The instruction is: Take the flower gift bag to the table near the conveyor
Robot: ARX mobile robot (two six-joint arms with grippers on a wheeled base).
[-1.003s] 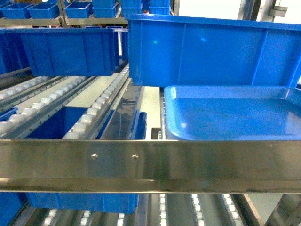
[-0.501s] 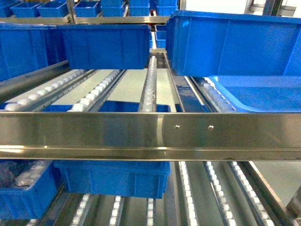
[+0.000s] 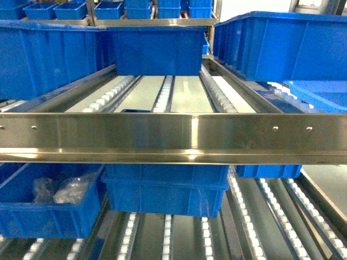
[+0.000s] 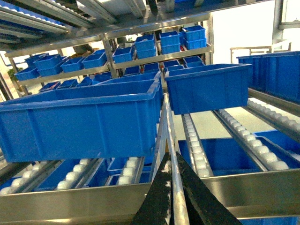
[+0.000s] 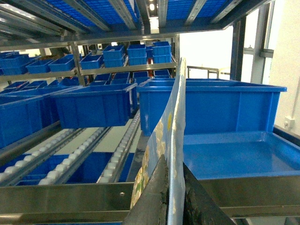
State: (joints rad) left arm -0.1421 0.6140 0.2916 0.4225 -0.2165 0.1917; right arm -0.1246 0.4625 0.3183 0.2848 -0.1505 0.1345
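With each pincer pinching an edge of the flower gift bag — right pincer, left pincer — held up before the conveyor, the thin sheet may snag on its front rail or tear if they pull apart.

Head camera faces the conveyor rail close and level; both wrist cameras look up from lower, sharing its blue bins.

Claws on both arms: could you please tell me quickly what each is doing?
Left claw: shut on a thin edge, seemingly the gift bag.
Right claw: shut on the flower gift bag.
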